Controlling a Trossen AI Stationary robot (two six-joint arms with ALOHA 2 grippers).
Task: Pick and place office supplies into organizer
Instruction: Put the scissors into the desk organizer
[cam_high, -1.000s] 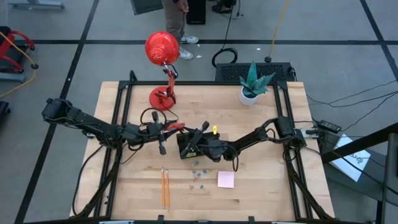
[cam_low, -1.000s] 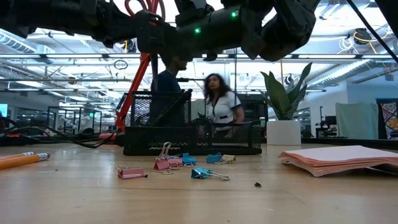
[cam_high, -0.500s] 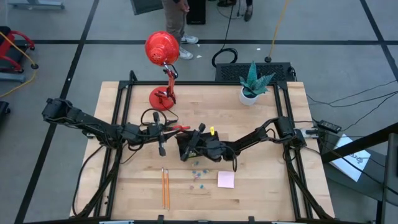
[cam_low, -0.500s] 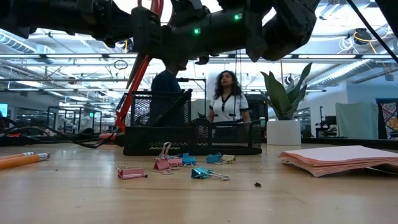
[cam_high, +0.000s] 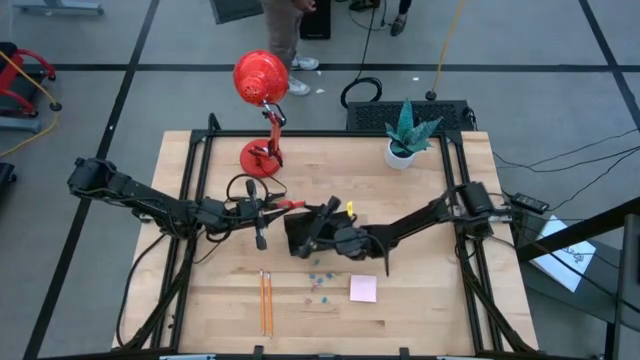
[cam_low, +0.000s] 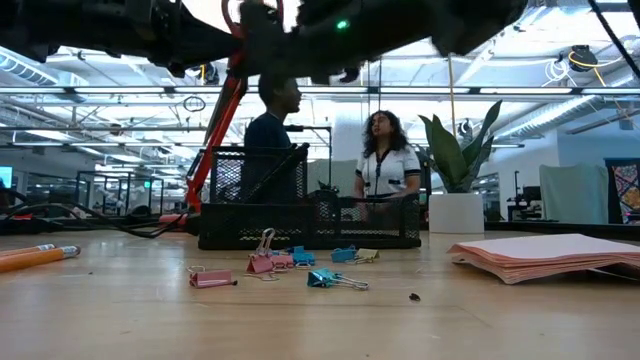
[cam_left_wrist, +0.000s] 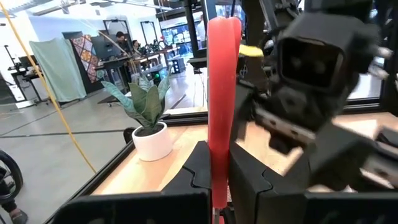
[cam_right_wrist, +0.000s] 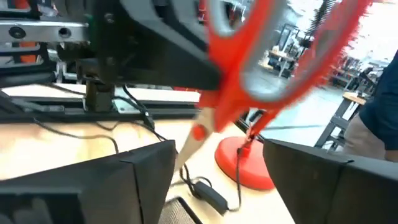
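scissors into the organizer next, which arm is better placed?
Left. The left gripper is shut on the red-handled scissors, right beside the organizer. The right gripper hovers open over the organizer, holding nothing.

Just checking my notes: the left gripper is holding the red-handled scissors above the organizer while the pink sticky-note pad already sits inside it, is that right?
Not quite. The left gripper does hold the scissors near the organizer, but the high view shows the pink sticky-note pad lying on the table, outside it.
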